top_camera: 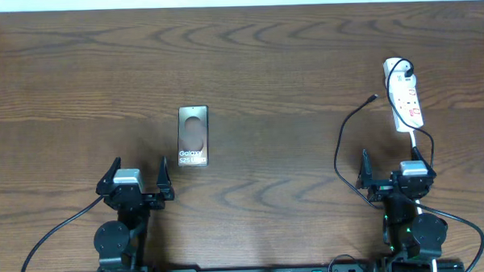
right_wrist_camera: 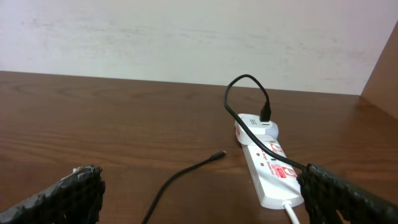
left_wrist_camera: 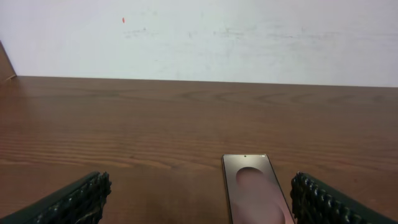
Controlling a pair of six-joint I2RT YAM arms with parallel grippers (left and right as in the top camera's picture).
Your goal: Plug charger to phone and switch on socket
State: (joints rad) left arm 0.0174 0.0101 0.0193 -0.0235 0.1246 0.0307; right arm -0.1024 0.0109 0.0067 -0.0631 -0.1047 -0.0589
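Currently the left gripper (top_camera: pixel 138 169) gapes wide and empty, with the phone (top_camera: pixel 193 137) flat just ahead, toward its right finger. The right gripper (top_camera: pixel 396 161) also spreads wide. The socket (top_camera: pixel 405 102) lies ahead-right of it with the charger (top_camera: pixel 339 145) plugged into its far end. The charger's cable curves past the gripper's left finger, its tip loose on the table (top_camera: pixel 264 62).

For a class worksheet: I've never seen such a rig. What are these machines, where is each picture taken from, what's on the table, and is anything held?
Two robot arms, left arm and right arm, stand at a table. One picture looks down from above; the other two come from a camera on each wrist, and the dark ridged pieces below are that arm's jaws. On it lie a phone, a white socket and a black charger, plugged into the socket, its tip loose. Both jaws stand open; nothing is held.
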